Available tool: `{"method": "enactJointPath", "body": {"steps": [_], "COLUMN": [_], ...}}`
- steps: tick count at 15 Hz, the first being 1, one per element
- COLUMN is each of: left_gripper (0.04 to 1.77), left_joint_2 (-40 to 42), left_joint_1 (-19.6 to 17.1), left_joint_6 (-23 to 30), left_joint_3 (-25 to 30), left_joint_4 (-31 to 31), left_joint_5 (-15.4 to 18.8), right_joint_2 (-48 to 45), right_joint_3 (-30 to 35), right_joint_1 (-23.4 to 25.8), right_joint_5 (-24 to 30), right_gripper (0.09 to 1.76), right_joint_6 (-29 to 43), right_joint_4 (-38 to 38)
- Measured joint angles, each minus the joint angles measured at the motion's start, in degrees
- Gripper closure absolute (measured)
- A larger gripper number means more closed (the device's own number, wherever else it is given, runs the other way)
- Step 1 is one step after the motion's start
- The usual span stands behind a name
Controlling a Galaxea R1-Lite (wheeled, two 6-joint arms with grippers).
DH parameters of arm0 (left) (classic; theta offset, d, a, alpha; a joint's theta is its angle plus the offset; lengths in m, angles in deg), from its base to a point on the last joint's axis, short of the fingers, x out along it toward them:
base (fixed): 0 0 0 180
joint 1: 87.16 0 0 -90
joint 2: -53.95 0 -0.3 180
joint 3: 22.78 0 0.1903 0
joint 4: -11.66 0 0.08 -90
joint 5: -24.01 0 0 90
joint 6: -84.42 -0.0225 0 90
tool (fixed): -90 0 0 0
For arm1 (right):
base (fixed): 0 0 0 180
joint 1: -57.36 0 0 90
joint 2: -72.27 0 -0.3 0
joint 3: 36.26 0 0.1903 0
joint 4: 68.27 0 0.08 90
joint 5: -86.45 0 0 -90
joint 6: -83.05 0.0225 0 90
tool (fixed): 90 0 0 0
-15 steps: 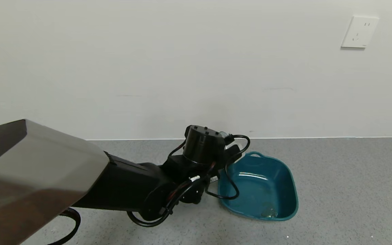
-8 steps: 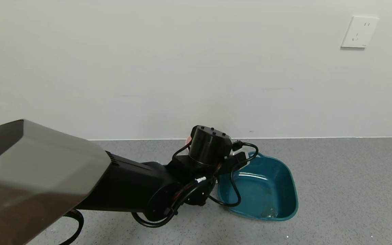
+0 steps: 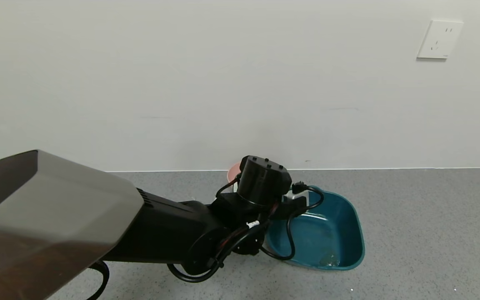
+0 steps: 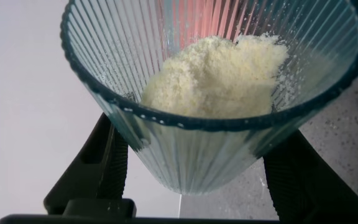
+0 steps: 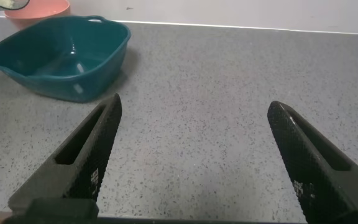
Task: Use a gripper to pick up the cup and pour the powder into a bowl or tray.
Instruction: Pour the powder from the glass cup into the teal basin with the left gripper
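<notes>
My left gripper (image 4: 207, 158) is shut on the cup (image 4: 166, 74), a clear blue-green ribbed tumbler that fills the left wrist view, with one black finger on each side. White clumpy powder (image 4: 219, 74) is heaped inside the cup. In the head view my left arm's wrist (image 3: 263, 181) is over the left rim of the dark teal basin (image 3: 358, 233) and hides the cup. The basin also shows in the right wrist view (image 5: 61, 56). My right gripper (image 5: 196, 106) is open and empty, well above bare grey floor to the basin's right.
A pink bowl (image 3: 233, 171) stands behind the left wrist by the wall, and also shows in the right wrist view (image 5: 36, 11). The speckled grey floor (image 3: 423, 233) runs to a white wall with a socket plate (image 3: 440, 39).
My left arm has turned with the cup, its wrist still over the basin's left rim. The pink bowl now shows behind the wrist.
</notes>
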Motion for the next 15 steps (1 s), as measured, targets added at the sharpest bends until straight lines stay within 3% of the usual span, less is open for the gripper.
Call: {"method": "enactJointPath", "body": {"steps": [9,15], "left_gripper": [0.55,0.55], "left_joint_2": [-0.3,-0.4], "left_joint_1": [1.2,1.5], "left_joint_6": [-12.5,-17.6], "left_joint_3": [-0.1,-2.5], "left_joint_4": [-0.1,0.4], "left_joint_5": [-1.5,-2.4], "right_joint_2": [0.0,0.0], "right_joint_3": [0.0,0.0], "right_joint_1": [0.0,0.0], "right_joint_5": [0.0,0.0], "right_gripper": [0.14,0.14], "right_joint_6": [0.0,0.0], "right_joint_4": [0.0,0.0]}}
